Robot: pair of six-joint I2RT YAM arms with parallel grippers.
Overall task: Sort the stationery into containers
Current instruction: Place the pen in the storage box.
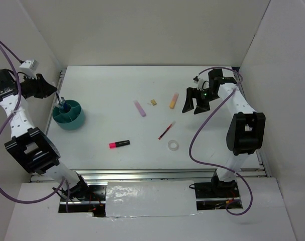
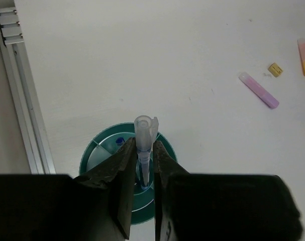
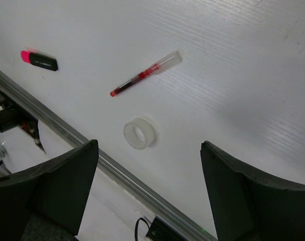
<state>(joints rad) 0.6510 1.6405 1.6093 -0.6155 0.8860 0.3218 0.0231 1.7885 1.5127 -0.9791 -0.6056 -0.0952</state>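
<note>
Left gripper [image 2: 143,155] was clamped on the blue pen [image 2: 145,131], upright over the teal cup [image 1: 69,123] at the far left. It was best lowered into a compartment before release. Right gripper [image 1: 194,106] hung with jaws apart.

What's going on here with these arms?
They are sorting stationery. The left tool grips a blue pen upright, its lower end inside the teal cup. The right tool hangs open above the table, holding nothing. A red pen, tape ring, eraser, pink marker, orange marker and black-pink marker lie on the table.
</note>
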